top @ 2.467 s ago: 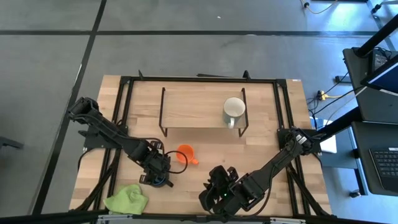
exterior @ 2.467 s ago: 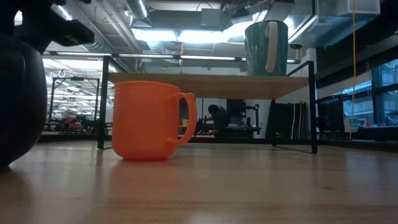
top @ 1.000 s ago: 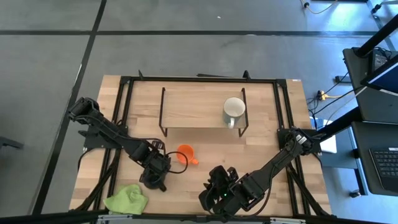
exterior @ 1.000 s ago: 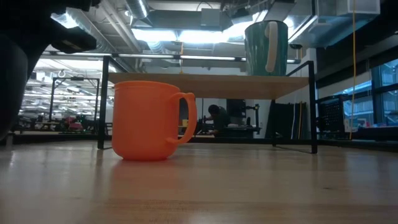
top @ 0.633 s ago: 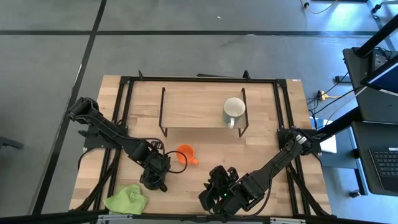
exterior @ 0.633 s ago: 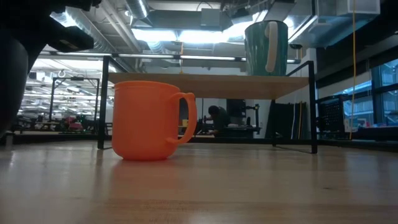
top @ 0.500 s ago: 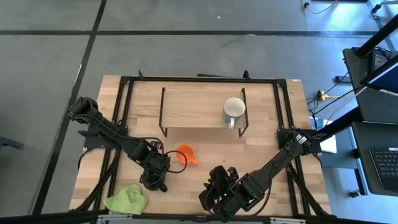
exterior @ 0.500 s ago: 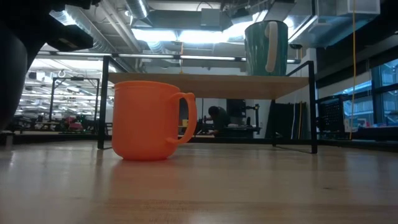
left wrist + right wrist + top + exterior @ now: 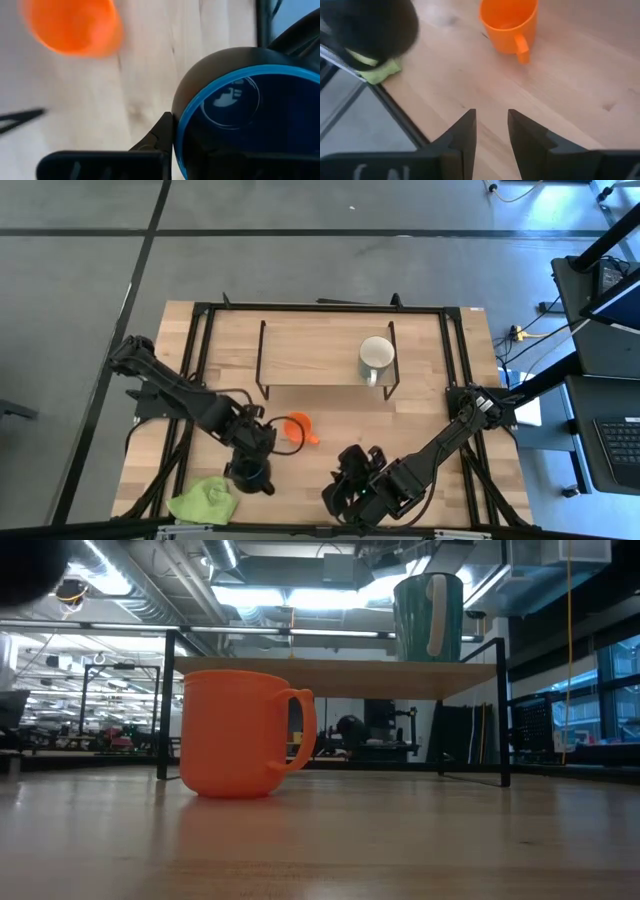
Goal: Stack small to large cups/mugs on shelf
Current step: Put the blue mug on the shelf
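My left gripper (image 9: 252, 458) is shut on the dark blue mug (image 9: 250, 476), which hangs above the near left of the table; its blue rim (image 9: 200, 105) fills the right part of the left wrist view. Just to its far right, the orange mug (image 9: 298, 426) stands upright on the tabletop, handle toward the right. The white mug (image 9: 376, 356) stands on the right end of the shelf (image 9: 310, 350). Over the near edge right of centre, my right gripper (image 9: 491, 135) is open, with nothing between its fingers. My left gripper holds the dark blue mug at its rim (image 9: 176, 131), coming from above and pointing steeply down. One finger (image 9: 160, 137) lies against the outside of the wall; the other is hidden by the mug. The mug hangs mouth up, clear of the table.
A lime-green cloth (image 9: 205, 500) lies at the near left corner, beside the lifted mug. The shelf's left and middle parts are bare wood (image 9: 300, 675). Black frame rails (image 9: 195, 350) run along the table's sides.
My left gripper has gone up with the dark blue mug, mostly in the last half second. The mug has left the tabletop and risen to the low view's top left corner. The orange and white mugs have stayed put.
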Motion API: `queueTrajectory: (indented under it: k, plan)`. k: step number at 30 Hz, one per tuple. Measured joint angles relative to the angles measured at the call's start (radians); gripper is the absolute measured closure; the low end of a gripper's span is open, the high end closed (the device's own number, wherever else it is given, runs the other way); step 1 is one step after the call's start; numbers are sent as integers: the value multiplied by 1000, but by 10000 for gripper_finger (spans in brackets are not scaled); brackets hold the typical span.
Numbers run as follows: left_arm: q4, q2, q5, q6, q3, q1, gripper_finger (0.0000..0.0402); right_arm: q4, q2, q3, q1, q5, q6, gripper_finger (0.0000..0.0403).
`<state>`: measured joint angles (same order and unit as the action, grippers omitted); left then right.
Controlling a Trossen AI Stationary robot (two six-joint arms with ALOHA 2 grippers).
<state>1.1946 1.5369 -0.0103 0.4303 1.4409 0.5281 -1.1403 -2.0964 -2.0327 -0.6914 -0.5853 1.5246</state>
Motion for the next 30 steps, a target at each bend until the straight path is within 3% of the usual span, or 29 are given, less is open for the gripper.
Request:
queueTrajectory:
  k: [7, 11, 14, 25, 30]
  plan:
    - [168, 26, -164, -141, 362, -91, 389, -14, 0, 0, 0, 0, -7, 289]
    - [300, 121, -219, -311, 562, -170, 389, 29, 1, 0, 0, -5, -6, 289]
    - [375, 213, -219, -431, 671, -223, 389, 110, 15, 0, -5, -77, -13, 289]
    - [237, 300, -129, -884, 722, -353, 387, 223, 143, -1, -152, -648, -72, 289]
    - [190, 310, -138, -1005, 722, -460, 388, 186, 163, -1, -205, -748, -67, 289]
